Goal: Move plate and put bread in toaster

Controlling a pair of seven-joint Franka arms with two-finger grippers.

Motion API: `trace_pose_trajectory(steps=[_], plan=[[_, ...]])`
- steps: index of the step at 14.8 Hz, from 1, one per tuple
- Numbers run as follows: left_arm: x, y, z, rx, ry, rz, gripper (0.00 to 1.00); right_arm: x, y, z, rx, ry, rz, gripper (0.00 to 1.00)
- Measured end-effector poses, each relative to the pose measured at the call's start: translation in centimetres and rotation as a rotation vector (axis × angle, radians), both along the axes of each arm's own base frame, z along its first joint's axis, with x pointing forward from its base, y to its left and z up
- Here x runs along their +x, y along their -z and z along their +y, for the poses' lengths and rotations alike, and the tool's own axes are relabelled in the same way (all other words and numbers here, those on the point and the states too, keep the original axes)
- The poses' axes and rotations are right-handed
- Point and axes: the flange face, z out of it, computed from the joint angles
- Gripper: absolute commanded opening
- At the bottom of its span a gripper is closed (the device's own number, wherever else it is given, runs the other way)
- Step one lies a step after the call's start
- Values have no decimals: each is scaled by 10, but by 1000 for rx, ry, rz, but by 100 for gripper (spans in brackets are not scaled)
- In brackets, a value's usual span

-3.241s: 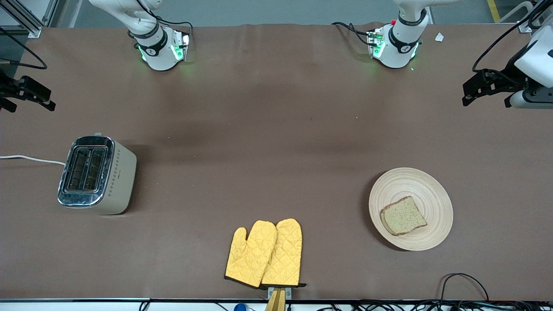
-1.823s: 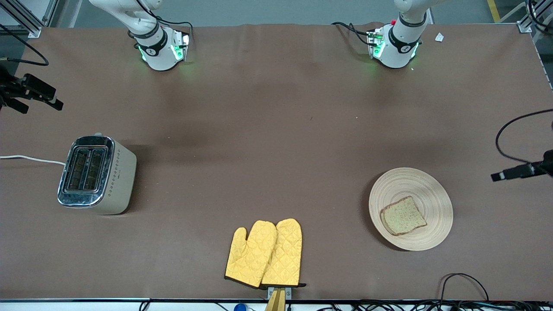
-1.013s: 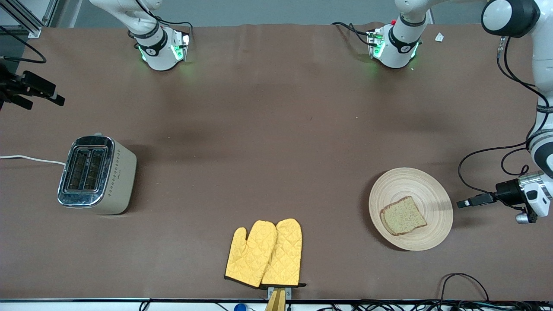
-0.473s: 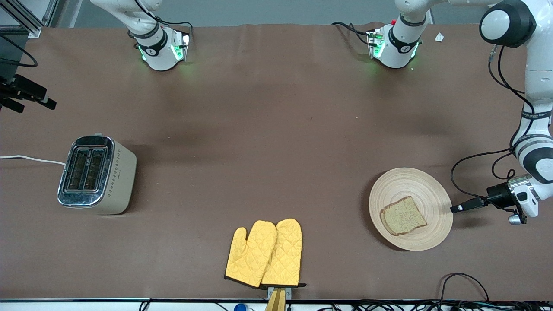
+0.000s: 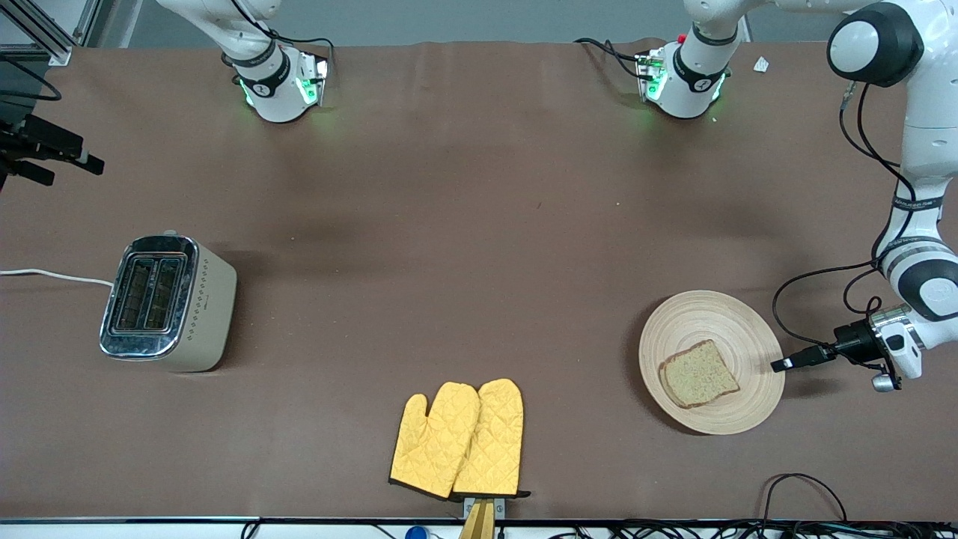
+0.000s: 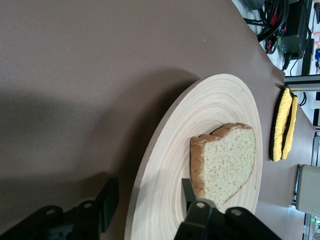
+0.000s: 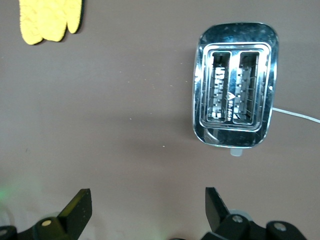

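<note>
The tan wooden plate (image 5: pixel 703 318) lies toward the left arm's end of the table, with the brown bread (image 5: pixel 698 374) on it. My left gripper (image 5: pixel 780 365) is low at the plate's rim, on the side toward the left arm's end. In the left wrist view its open jaws (image 6: pixel 147 200) straddle the rim of the plate (image 6: pixel 210 105): one finger off the plate, one over it, close to the bread (image 6: pixel 225 165). The cream toaster (image 5: pixel 166 303) stands toward the right arm's end, both slots empty. My right gripper (image 5: pixel 71 174) hovers open and empty near the toaster (image 7: pixel 235 85).
A pair of yellow oven mitts (image 5: pixel 458 438) lies near the front edge of the table, between toaster and plate. The toaster's white cord (image 5: pixel 52 275) runs off the right arm's end. Black cables (image 5: pixel 801 486) loop at the front edge near the plate.
My left arm has swung down from above the table's end to the plate's rim, and its jaws have narrowed around the rim. The right gripper has only drifted slightly.
</note>
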Motion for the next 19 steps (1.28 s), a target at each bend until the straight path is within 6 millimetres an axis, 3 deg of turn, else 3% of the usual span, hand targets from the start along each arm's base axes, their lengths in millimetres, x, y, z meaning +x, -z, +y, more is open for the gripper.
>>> trace_pose_trajectory(steps=[4, 6, 9, 12, 15, 17, 19], plan=[[-1, 5, -1, -3, 2, 5, 4, 14, -4, 19, 69, -10, -71, 100], [0, 2, -2, -17, 6, -9, 1, 34, 12, 64, 74, -26, -74, 100], [3, -3, -2, -17, 25, -36, 1, 68, 65, 154, 68, -45, -28, 100], [7, -5, -11, -11, 68, -77, 0, 91, 125, 199, 54, -38, 25, 100], [17, -13, -46, -56, 136, -116, 1, 105, 170, 199, 38, 7, 84, 100], [23, -21, -84, -111, 205, -128, 1, 110, 198, 184, 28, 41, 126, 100], [31, -31, -136, -154, 280, -140, 2, 109, 230, 170, 18, 78, 139, 100]])
